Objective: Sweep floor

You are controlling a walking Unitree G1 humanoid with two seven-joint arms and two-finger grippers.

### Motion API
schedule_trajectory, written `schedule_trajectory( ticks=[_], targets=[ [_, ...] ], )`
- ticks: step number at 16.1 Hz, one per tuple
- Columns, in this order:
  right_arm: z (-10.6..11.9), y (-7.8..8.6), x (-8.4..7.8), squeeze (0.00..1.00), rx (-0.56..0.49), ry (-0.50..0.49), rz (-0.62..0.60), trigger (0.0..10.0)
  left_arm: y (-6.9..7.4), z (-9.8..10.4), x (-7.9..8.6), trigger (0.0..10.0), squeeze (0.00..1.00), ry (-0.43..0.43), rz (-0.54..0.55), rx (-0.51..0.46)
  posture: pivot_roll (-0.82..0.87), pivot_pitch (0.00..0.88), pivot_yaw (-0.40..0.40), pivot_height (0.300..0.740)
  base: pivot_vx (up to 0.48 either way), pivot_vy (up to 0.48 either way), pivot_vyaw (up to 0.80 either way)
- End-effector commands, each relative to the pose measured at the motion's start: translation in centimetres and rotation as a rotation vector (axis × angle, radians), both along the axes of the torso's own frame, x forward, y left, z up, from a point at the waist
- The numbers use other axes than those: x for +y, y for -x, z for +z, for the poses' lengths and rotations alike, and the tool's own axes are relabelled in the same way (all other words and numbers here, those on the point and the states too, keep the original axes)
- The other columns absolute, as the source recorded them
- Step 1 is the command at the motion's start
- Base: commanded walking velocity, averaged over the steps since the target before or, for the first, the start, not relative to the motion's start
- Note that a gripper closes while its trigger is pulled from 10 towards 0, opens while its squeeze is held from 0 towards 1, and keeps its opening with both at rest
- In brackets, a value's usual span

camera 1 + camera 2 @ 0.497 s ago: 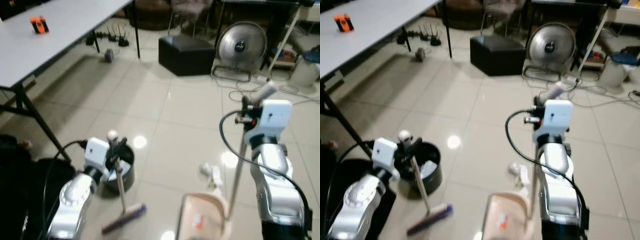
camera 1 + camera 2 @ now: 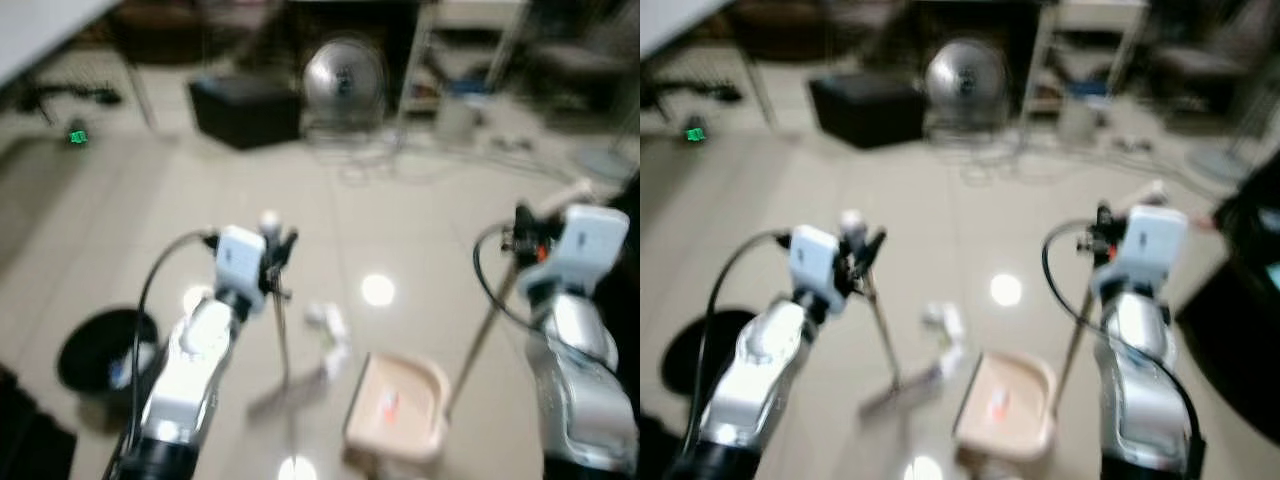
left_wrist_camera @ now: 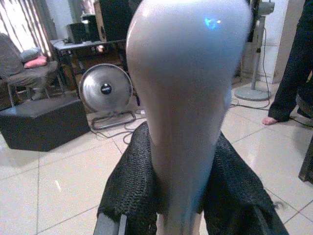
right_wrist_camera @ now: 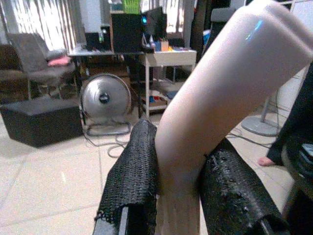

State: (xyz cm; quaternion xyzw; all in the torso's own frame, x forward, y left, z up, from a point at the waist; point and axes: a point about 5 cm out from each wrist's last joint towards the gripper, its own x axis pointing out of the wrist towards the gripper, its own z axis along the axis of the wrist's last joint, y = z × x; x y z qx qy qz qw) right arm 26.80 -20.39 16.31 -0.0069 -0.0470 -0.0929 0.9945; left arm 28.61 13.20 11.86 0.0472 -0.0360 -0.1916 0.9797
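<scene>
My left gripper (image 2: 275, 258) is shut on the pale broom handle (image 3: 188, 98), near its rounded top. The handle runs down to the broom head (image 2: 285, 392) on the tiles. My right gripper (image 2: 522, 238) is shut on the bent top of the dustpan's handle (image 4: 220, 98). The beige dustpan (image 2: 395, 405) stands on the floor between my arms, with a small orange scrap in it. Crumpled white litter (image 2: 330, 325) lies on the tiles between the broom head and the dustpan. The eye views are blurred.
A black bin (image 2: 100, 350) stands on the floor to my left. Ahead are a black ottoman (image 2: 245, 110), a round floor fan (image 2: 345, 75) and loose cables. A person's leg and bare foot (image 3: 288, 73) stand to the right.
The camera has swung to the right and the picture has blurred. The broom has moved away from the bin, towards the white litter. Both grippers keep their hold.
</scene>
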Motion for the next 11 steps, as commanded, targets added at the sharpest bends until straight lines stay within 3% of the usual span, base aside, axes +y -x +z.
schedule_trajectory(
  ticks=[1,3,5,8,11],
  targets=[
    [0.3,0.1,0.3,0.0,-0.002,0.016,0.032,10.0,-0.1,0.1,0.1,10.0,0.0,-0.016,0.012,-0.005,-0.08,0.006,0.016,0.74,0.0,-0.326,0.0],
    [0.5,0.1,0.8,0.0,-0.001,0.031,0.067,10.0,0.0,0.5,0.0,10.0,0.0,-0.001,0.037,0.035,-0.09,0.014,0.028,0.74,0.0,-0.144,0.0],
    [1.0,0.4,0.8,0.0,-0.014,0.045,0.073,10.0,0.0,1.0,-0.2,10.0,0.0,0.014,0.036,0.04,-0.09,0.013,0.036,0.74,0.0,0.469,0.0],
    [1.1,0.5,0.2,0.0,-0.025,0.022,0.067,10.0,-0.1,1.8,-0.6,10.0,0.0,0.001,0.055,0.013,-0.07,0.013,0.031,0.74,0.0,0.0,0.0],
    [2.5,0.4,-0.5,0.0,-0.121,0.088,0.002,10.0,0.2,2.4,-0.2,10.0,0.0,-0.042,0.138,-0.053,-0.07,0.008,0.026,0.74,0.0,0.0,0.0]
  ],
)
